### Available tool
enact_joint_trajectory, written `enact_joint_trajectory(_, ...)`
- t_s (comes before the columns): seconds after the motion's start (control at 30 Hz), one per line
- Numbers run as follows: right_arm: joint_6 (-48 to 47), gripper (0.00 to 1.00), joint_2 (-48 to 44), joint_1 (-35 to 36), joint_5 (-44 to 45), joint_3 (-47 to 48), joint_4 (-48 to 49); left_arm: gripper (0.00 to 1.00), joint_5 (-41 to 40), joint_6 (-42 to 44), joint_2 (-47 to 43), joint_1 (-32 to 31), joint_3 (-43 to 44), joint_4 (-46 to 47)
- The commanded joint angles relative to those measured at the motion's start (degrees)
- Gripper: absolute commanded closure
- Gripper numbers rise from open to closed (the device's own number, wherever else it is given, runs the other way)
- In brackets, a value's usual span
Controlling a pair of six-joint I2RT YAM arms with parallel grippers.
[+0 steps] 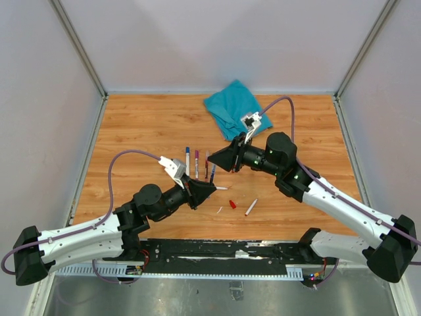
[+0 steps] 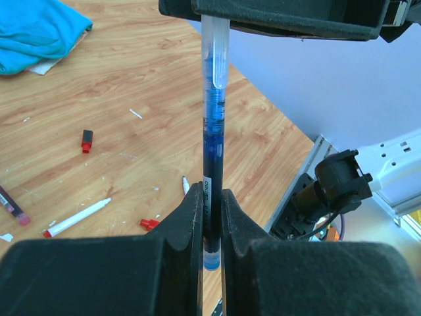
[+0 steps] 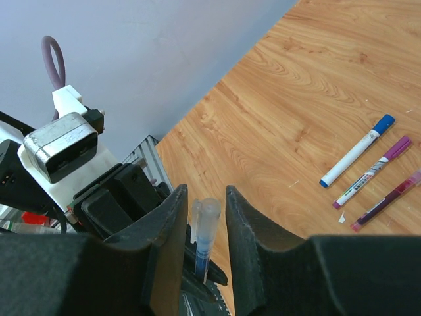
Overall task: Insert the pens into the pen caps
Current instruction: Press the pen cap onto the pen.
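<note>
Wood table, loose pens, left gripper clamping blue pen, right gripper around cap, grip unclear

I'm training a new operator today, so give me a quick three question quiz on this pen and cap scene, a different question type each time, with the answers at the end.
1. True or false: the left gripper is shut on the blue pen.
2. Where does the teal cloth lie? A) at the far side of the table, right of centre; B) at the near edge by the arm bases; C) under the left arm.
3. In the right wrist view, how many pens lie side by side on the wood?

Key: 1 true; 2 A; 3 three.
</note>
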Motion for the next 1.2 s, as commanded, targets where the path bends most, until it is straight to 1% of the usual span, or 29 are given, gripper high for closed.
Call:
enact_joint_trajectory(0.0, -0.51, 0.73, 0.06, 1.09, -1.44, 0.36, 0.30, 1.00, -0.69, 0.41, -0.58, -0.33, -0.43, 2.35)
enact_joint_trajectory(0.3, -0.74, 0.99, -0.41, 1.31, -2.33, -1.67, -0.05, 0.99, -0.43, 0.53, 0.03, -0.29, 1.08, 2.81)
enact_joint_trajectory(0.7, -1.94, 0.99, -4.44, 4.26, 1.41, -7.60, -3.84, 0.99, -1.66, 1.03, -0.58, -0.34, 4.43, 3.45)
enact_joint_trajectory(0.97, -2.11, 1.00, -5.95, 6.96, 3.66, -10.27, -7.44, 0.99, -0.81, 1.09, -1.02, -0.28, 6.27, 4.60)
enact_joint_trajectory(1.17, -0.99, 1.00, -6.98, 9.18, 4.88, -13.90, -7.99, 0.99, -0.52, 1.15, -1.20, -0.30, 7.41, 5.14)
